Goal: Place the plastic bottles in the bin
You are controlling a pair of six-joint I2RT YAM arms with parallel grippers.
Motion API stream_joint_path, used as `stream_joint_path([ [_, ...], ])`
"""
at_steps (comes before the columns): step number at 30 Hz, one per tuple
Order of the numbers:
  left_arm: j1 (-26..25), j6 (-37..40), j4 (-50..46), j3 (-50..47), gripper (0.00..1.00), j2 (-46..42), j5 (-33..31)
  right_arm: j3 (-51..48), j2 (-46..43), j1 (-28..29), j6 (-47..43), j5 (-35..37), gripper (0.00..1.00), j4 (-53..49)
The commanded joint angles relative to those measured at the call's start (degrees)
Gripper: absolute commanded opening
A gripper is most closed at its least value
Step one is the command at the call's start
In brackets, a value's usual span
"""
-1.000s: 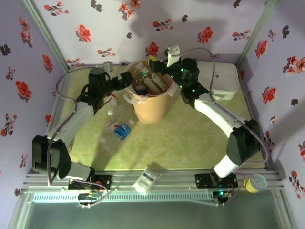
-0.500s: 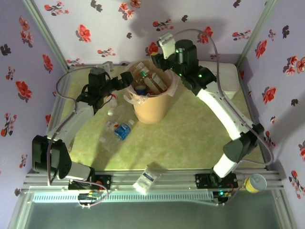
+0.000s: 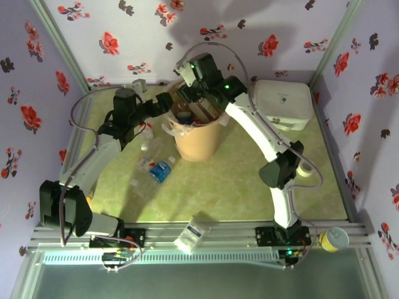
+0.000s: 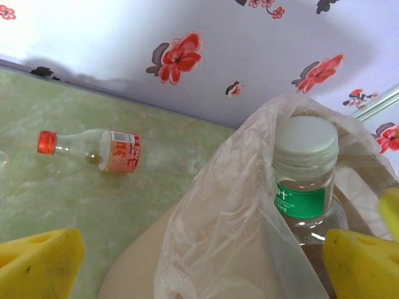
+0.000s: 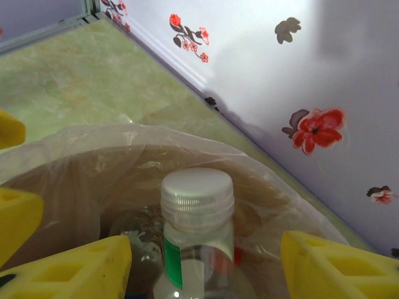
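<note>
Targeting blue-label bottle (image 3: 161, 169) on the table (image 3: 249, 180) left of bin (image 3: 199, 143): light, thin-walled, slick, so you'd pinch across the label. Your left gripper (image 4: 199, 261) and right gripper (image 5: 206, 261): jaws apart at the rim.

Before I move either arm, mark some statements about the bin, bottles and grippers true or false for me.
1. A red-capped bottle lies on its side on the table. True.
2. The bin is tipped over. False: it stands upright.
3. The right gripper hangs over the bin's opening. True.
4. The white-capped bottle in the bin wears a blue label. False: its label is green.
5. The left gripper is shut. False: its fingers are spread wide.
</note>
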Motion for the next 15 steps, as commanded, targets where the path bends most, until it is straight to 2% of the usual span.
stream_joint_path([
  [1,0.6,0.3,0.2,0.7,0.99,-1.5,0.5,4.2,3.2,0.2,-1.3,1.9,0.66,-3.2],
  [5,0.8,0.5,-0.1,0.6,0.99,-1.8,0.5,5.3,5.6,0.2,-1.2,3.2,0.66,-3.3],
  [10,0.8,0.5,-0.1,0.5,0.99,-1.6,0.5,5.3,6.7,0.1,-0.6,2.8,0.59,-3.3],
  [15,0.8,0.0,0.4,-0.1,0.99,-1.5,0.5,4.7,5.3,-0.1,0.5,3.0,0.32,-2.2],
])
